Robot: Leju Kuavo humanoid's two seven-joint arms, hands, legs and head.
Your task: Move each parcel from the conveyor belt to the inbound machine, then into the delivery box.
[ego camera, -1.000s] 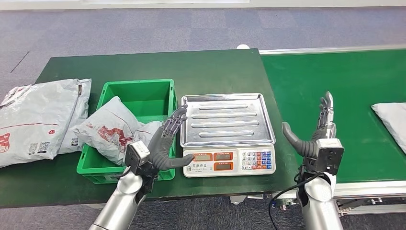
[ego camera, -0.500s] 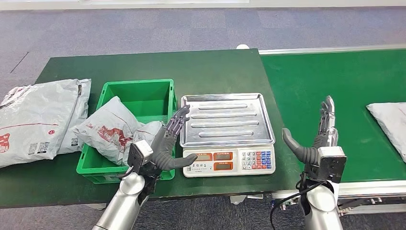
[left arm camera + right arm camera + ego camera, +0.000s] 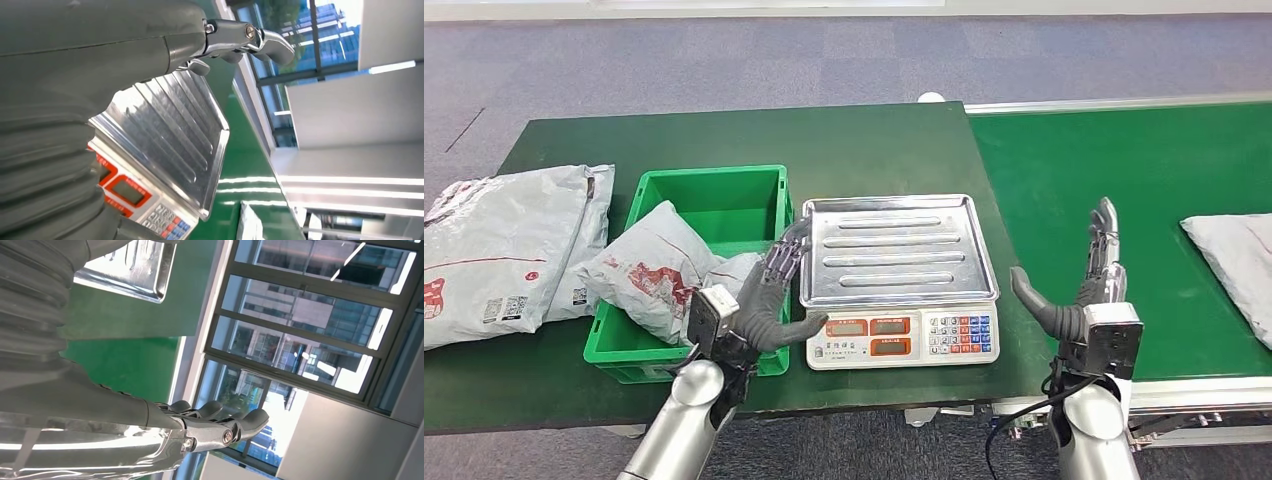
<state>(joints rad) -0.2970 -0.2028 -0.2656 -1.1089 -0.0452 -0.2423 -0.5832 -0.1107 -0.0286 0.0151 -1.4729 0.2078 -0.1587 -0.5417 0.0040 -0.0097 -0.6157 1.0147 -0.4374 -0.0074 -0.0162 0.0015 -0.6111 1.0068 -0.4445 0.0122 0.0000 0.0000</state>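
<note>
A grey plastic mailer parcel (image 3: 1239, 270) lies on the green conveyor belt (image 3: 1124, 160), off to the outer side of the robot's right hand (image 3: 1089, 285), which stands empty, fingers spread. That hand is nearer; the left hand (image 3: 759, 305), also empty, hovers by the steel-topped scale (image 3: 899, 265).

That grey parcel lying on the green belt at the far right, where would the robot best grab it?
Probably at the near left edge of the grey parcel, reached from the left by the right hand. It lies flat and soft on the conveyor belt, so that edge is what fingers could slip under and pinch.
</note>
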